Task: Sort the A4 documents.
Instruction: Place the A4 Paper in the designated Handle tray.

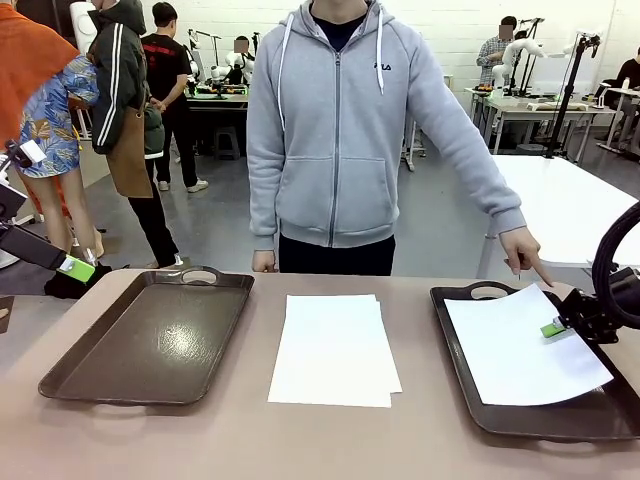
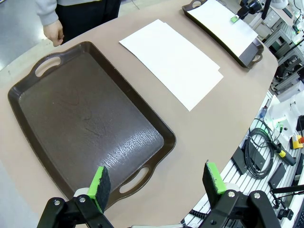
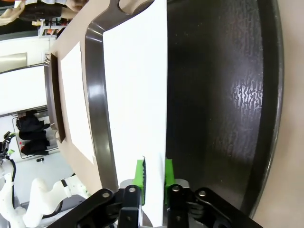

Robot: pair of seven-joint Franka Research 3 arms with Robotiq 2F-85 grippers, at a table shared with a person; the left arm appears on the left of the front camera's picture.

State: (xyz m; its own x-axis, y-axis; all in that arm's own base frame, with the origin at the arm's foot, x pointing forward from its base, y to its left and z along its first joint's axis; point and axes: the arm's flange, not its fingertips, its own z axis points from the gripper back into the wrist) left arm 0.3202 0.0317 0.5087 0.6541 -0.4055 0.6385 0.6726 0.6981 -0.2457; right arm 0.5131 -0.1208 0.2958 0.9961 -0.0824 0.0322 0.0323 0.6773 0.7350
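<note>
Inspecting the right tray [image 1: 540, 425]: one sheet [image 1: 520, 345] lies inside it at the lower right of the front view. The remaining stack [image 1: 333, 350] rests on the tabletop [image 1: 300, 440] at centre frame, between the two trays. The left tray [image 1: 150, 345] holds nothing.

Right fingers [image 3: 139, 175] stand narrowly apart, astride the sheet's right-hand edge, with paper between the green pads. They are not pinching it but merely bracketing it. Holding by the edge suits thin, flexible paper, since most of the sheet can settle flat on the tray floor while only the margin is held. This appears to be the set-down step for this sheet.

Left fingers [image 2: 99, 186] are spread wide with nothing between them. They hover above the near handle of the left tray, well apart from the stack, and are judged to be parked clear of the work.

A person's hand [image 1: 522, 250] points down at the far right corner of the right tray, seemingly marking it as the destination.

Orientation: the sheet's long axis runs near to far, roughly along the tray's long axis but skewed. Its far end swings toward picture left and its near right corner sits close to the tray's right rim. The stack's long axis also runs near to far. Its sheets are slightly fanned and not squared.
</note>
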